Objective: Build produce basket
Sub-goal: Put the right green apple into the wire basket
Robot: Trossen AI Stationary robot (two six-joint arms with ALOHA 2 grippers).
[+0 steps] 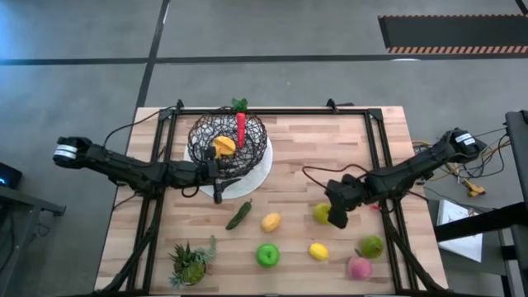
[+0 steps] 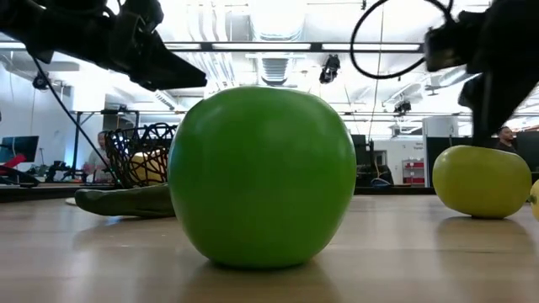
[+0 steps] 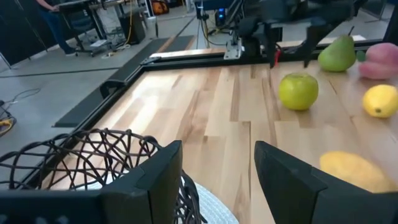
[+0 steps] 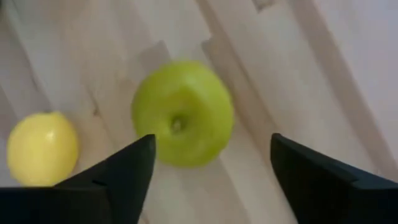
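The dark wire basket (image 1: 228, 142) stands on a white plate (image 1: 262, 165) at the table's far left. A red piece with a green top (image 1: 241, 125) and an orange-yellow piece (image 1: 223, 146) lie in it. My left gripper (image 1: 217, 188) is open at the basket's near rim (image 3: 74, 155), touching nothing I can see. My right gripper (image 1: 337, 216) is open above a yellow-green apple (image 1: 320, 213) (image 4: 182, 113), which rests on the table beyond the fingertips. On the table also lie a dark green pepper (image 1: 238, 215), an orange-yellow fruit (image 1: 271, 222), a green apple (image 1: 267, 255), a lemon (image 1: 318, 251), a pear (image 1: 372, 246) and a pink fruit (image 1: 359, 267).
A spiky potted plant (image 1: 191, 262) stands near the table's near left corner. A black frame (image 1: 375, 140) runs along the table's left, right and far sides. In the low view the green apple (image 2: 261, 177) fills the foreground, and people show in the room behind.
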